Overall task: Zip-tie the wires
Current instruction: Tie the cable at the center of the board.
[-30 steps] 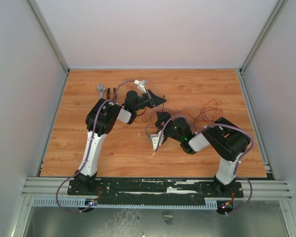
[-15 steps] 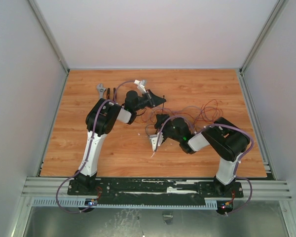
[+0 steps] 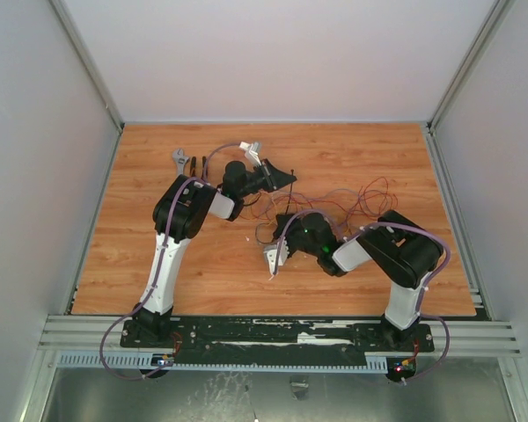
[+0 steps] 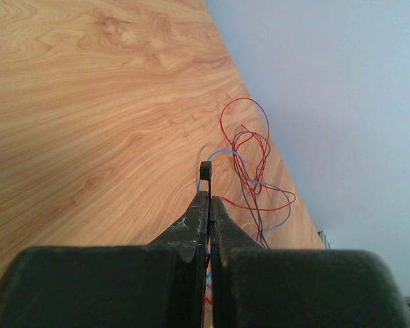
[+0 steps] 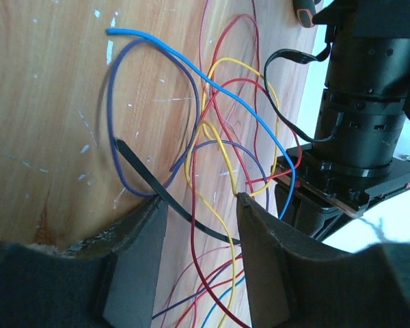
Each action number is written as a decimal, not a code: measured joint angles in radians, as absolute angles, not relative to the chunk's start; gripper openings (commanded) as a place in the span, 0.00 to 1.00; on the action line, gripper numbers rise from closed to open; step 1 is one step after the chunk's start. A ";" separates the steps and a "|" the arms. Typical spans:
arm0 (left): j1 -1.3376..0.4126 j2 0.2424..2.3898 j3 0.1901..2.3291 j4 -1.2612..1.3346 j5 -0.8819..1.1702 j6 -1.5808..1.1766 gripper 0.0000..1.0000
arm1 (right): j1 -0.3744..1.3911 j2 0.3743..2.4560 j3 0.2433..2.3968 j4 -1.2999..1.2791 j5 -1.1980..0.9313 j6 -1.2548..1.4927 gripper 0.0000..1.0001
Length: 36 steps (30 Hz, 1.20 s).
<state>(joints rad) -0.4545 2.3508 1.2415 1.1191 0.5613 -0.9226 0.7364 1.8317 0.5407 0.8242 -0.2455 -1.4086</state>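
The wooden table (image 3: 158, 264) is the biggest thing here. Two arms reach over its middle, with their ends near each other. The left gripper (image 4: 210, 205) is squeezed tight on the zip tie (image 4: 206, 169), and the tie's little square head pokes out past the tips. The right gripper (image 5: 201, 205) has its jaws part way apart, with a gap between them.

The wires (image 4: 251, 167) lie in loose loops on the table, some of them right under the right gripper. They look thin, light and floppy, so they will likely slide away.

The zip tie is a thin black strip. Its free end lies across the gap in the right jaws. It looks bendy, springy and smooth. I think the best place to pinch it is near that free end, on its flat sides.
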 measured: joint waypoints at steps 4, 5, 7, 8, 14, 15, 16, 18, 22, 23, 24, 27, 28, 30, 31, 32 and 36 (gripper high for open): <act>-0.455 2.351 1.246 1.119 0.561 -0.923 0.00 | 0.749 1.832 0.541 0.821 -0.236 -1.404 0.42; -0.455 2.351 1.246 1.119 0.561 -0.923 0.00 | 0.751 1.832 0.541 0.820 -0.233 -1.402 0.40; -0.455 2.351 1.246 1.117 0.561 -0.923 0.00 | 0.752 1.832 0.541 0.818 -0.232 -1.393 0.38; -0.455 2.351 1.246 1.117 0.561 -0.923 0.00 | 0.752 1.832 0.541 0.815 -0.231 -1.387 0.37; -0.455 2.351 1.250 1.116 0.562 -0.923 0.00 | 0.752 1.832 0.541 0.808 -0.228 -1.365 0.23; -0.455 2.351 1.251 1.116 0.562 -0.923 0.00 | 0.752 1.832 0.541 0.807 -0.228 -1.361 0.18; -0.455 2.351 1.251 1.116 0.562 -0.923 0.00 | 0.752 1.832 0.541 0.807 -0.227 -1.357 0.12; -0.455 2.351 1.251 1.116 0.562 -0.923 0.00 | 0.752 1.832 0.541 0.807 -0.222 -1.344 0.02; -0.455 2.351 1.251 1.115 0.563 -0.923 0.00 | 0.752 1.823 0.541 0.800 -0.217 -1.304 0.00; -0.455 2.351 1.251 1.115 0.563 -0.923 0.00 | 0.752 1.817 0.542 0.788 -0.217 -1.290 0.00; -0.455 2.351 1.251 1.114 0.564 -0.923 0.00 | 0.751 1.809 0.547 0.767 -0.220 -1.274 0.00; -0.455 2.351 1.251 1.113 0.572 -0.922 0.00 | 0.743 1.781 0.580 0.687 -0.239 -1.207 0.00; -0.455 2.351 1.251 1.112 0.574 -0.922 0.00 | 0.739 1.770 0.594 0.660 -0.247 -1.181 0.00; -0.455 2.351 1.251 1.112 0.578 -0.922 0.00 | 0.725 1.743 0.626 0.599 -0.276 -1.122 0.00; -0.455 2.351 1.251 1.112 0.579 -0.922 0.00 | 0.717 1.729 0.638 0.572 -0.290 -1.093 0.00; -0.455 2.351 1.251 1.112 0.580 -0.922 0.00 | 0.706 1.713 0.651 0.541 -0.308 -1.061 0.00; -0.455 2.351 1.251 1.112 0.583 -0.916 0.00 | 0.668 1.677 0.712 0.421 -0.374 -0.954 0.00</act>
